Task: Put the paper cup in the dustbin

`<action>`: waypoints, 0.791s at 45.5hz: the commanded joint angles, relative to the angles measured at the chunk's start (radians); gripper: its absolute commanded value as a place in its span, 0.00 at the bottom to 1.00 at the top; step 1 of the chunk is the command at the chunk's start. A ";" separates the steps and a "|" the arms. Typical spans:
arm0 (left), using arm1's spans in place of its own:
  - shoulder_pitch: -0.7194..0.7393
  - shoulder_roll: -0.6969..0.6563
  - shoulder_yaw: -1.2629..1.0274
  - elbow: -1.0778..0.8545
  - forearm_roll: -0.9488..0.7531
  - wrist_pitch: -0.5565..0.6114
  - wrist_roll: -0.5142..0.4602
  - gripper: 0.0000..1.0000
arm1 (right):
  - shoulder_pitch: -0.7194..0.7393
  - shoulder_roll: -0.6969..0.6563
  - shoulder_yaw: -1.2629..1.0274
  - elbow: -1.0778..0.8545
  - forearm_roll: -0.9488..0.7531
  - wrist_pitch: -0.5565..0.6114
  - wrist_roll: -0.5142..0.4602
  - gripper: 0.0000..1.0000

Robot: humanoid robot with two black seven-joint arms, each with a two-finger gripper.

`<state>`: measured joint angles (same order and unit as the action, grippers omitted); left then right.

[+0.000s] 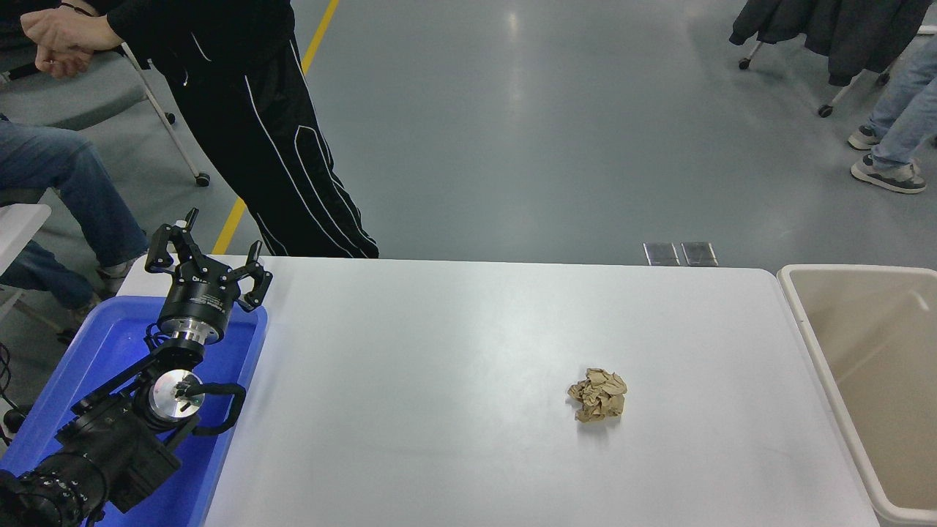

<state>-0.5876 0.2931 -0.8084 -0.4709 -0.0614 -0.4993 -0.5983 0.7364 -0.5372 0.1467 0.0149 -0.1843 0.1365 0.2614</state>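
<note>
While cropped rightward, dustbin (864, 351) shows beige walls | left claw (207, 258) spread over tray (88, 366)

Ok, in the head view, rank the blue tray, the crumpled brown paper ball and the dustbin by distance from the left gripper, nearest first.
1. Blue tray: right under the left gripper, far left.
2. Crumpled brown paper ball: on the table, right of centre.
3. Dustbin: beyond the table's right edge.

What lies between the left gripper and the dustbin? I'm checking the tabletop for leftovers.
In the head view, a crumpled brown paper ball lies on the white table between the left gripper and the dustbin.
</note>
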 commanded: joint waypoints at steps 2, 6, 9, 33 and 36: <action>0.000 0.000 0.000 0.000 0.000 -0.001 0.000 1.00 | 0.014 -0.041 0.319 0.233 0.051 -0.001 0.041 0.99; 0.000 0.000 0.000 0.000 0.000 0.001 0.000 1.00 | -0.002 -0.082 0.416 0.384 0.049 -0.003 0.041 0.99; 0.000 0.000 0.000 0.000 0.000 0.001 0.000 1.00 | -0.028 -0.099 0.493 0.486 0.048 -0.006 0.042 0.99; 0.000 0.000 0.000 0.000 0.000 0.001 0.000 1.00 | -0.184 0.115 0.815 0.643 0.032 0.000 0.188 0.99; 0.000 0.000 0.000 0.000 0.000 0.001 0.000 1.00 | -0.195 0.152 0.818 0.646 0.025 0.003 0.211 0.99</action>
<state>-0.5875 0.2930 -0.8084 -0.4709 -0.0614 -0.4986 -0.5983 0.5913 -0.4942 0.8908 0.6192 -0.1486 0.1359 0.4055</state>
